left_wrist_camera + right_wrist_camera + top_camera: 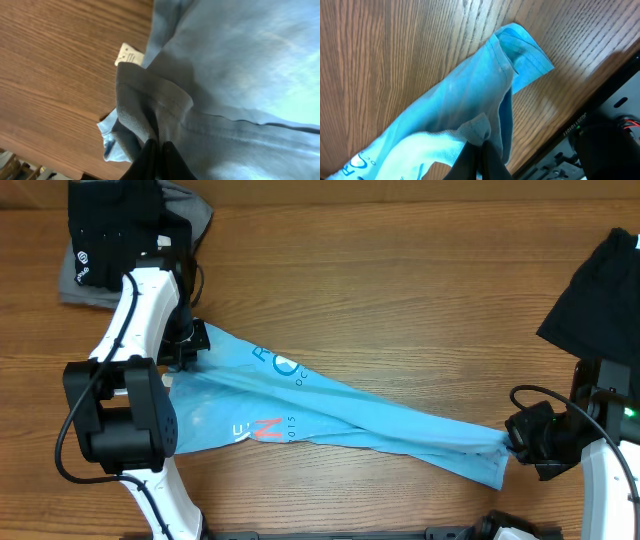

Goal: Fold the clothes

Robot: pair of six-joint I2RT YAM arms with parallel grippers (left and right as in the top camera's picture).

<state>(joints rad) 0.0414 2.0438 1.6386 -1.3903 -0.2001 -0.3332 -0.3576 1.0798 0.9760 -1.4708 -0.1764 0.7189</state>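
The left gripper [157, 152] is closed on a bunched edge of the shirt [330, 405]. The right gripper [480, 152] pinches the opposite end, near the edge of the table [400, 290]. The shirt is stretched between them, with bare wood beyond it.

**Count of items by kind.** Garments, four in all: one light blue T-shirt [340, 405], one grey garment [75, 285], one black garment [110, 220] lying on the grey one, and a second black garment [600, 290] at the opposite edge. The T-shirt has two printed patches. Robot arms, two: left arm [140, 310] and right arm [605, 480]. Fingers, two per arm and four in total: left fingers [145, 160] and right fingers [470, 160]. White label [129, 55], one. Wooden surface [400, 280], one.
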